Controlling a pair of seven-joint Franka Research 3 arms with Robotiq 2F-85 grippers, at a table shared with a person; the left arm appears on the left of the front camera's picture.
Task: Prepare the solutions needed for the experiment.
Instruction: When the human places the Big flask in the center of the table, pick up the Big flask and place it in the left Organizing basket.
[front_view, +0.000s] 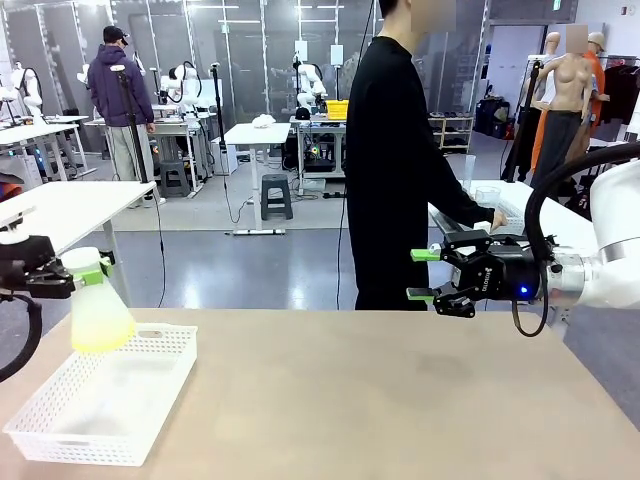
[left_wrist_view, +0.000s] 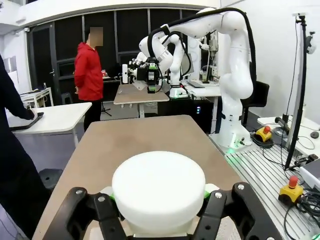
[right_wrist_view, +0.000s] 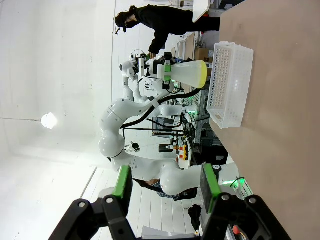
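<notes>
1. One conical flask (front_view: 98, 310) hangs in the front view above the far left corner of a white perforated basket (front_view: 150, 400). The left gripper (front_view: 88, 265) is clamped on its neck, and the yellow-green solution (front_view: 100, 335) lies in its base.
2. Most of the tan table (front_view: 400, 400) right of the basket is bare. The right gripper (front_view: 425, 275) hovers above the far edge, its jaws parted around nothing. A person in black (front_view: 395, 160) stands just beyond.
3. Left wrist view: the fingers (left_wrist_view: 107, 212) pinch below a white round stopper (left_wrist_view: 159, 187); the tabletop runs bare ahead.
4. Right wrist view: green pads (right_wrist_view: 122, 182) stand apart, empty. Sideways, the flask hangs off the basket's end near the table edge.
</notes>
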